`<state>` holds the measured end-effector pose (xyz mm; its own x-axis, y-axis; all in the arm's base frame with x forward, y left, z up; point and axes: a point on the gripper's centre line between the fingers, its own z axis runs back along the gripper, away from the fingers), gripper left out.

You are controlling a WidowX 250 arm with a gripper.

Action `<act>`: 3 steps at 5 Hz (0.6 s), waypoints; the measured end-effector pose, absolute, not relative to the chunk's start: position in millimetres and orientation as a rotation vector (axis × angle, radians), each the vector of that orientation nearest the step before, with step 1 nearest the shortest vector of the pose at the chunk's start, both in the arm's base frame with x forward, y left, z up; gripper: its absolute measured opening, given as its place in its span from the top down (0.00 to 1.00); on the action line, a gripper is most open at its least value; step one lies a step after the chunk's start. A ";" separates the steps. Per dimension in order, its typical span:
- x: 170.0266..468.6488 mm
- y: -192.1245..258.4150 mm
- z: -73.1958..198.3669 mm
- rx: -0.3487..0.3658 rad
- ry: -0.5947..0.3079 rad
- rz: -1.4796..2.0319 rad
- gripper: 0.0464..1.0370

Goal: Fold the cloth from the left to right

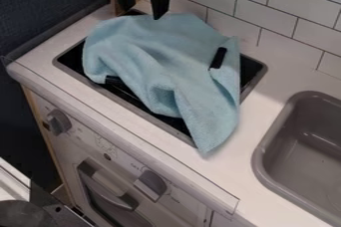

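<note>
The black gripper (pixel 142 10) hangs at the top of the view, its two fingers spread apart and pointing down with nothing held between them. Its fingertips are close to the upper left edge of the light blue cloth (pixel 156 54); whether they touch it I cannot tell. The cloth lies rumpled over the dark stove top, with raised folds in its middle. One pointed corner drapes over the stove's front rim onto the white counter.
Around the cloth shows the sunken stove top (pixel 143 102), with black grate pieces (pixel 218 57) at its right and lower left. A grey sink (pixel 309 151) is at the right. Tiled wall (pixel 256 9) stands behind, and oven knobs (pixel 150 185) line the front.
</note>
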<state>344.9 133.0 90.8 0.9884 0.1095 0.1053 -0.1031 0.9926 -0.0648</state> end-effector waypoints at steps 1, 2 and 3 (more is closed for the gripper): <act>340.4 129.6 75.9 -0.077 -0.066 0.110 0.04; 334.1 101.1 68.4 -0.087 -0.055 0.112 0.04; 332.3 66.2 80.6 -0.109 -0.072 0.097 0.04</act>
<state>332.3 66.2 80.6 0.9927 0.1006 0.0661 -0.0928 0.9894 -0.1118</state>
